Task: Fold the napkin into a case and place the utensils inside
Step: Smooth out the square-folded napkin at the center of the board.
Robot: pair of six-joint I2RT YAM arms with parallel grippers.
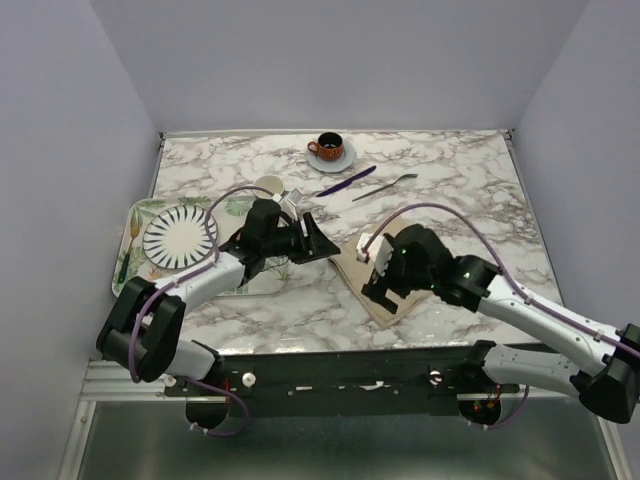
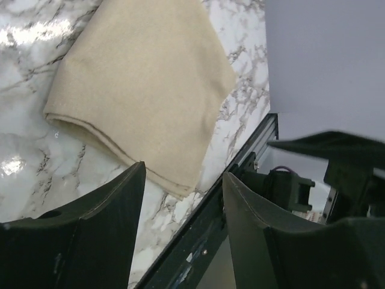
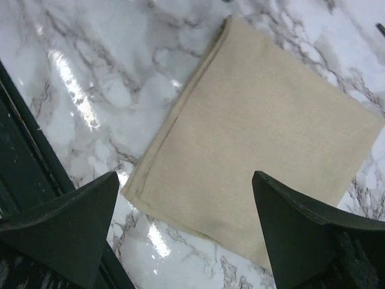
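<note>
Marble-veined tabletop (image 1: 450,170) between grey walls (image 1: 330,60), beige napkin (image 3: 258,138) flat on it, left claw (image 2: 183,171) and right claw (image 3: 185,174) released

The napkin (image 3: 258,132) is showing plain beige; the table (image 1: 460,170) is running white with grey veins. The plate (image 1: 180,238) is wearing black radial stripes, the knife (image 1: 347,181) is showing purple, the fork (image 1: 385,187) silver.

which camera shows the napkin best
Right wrist: the folded napkin lies almost whole and sharp on the marble table. The left wrist view cuts off one end of it; in the top view the right arm covers most of it.
</note>
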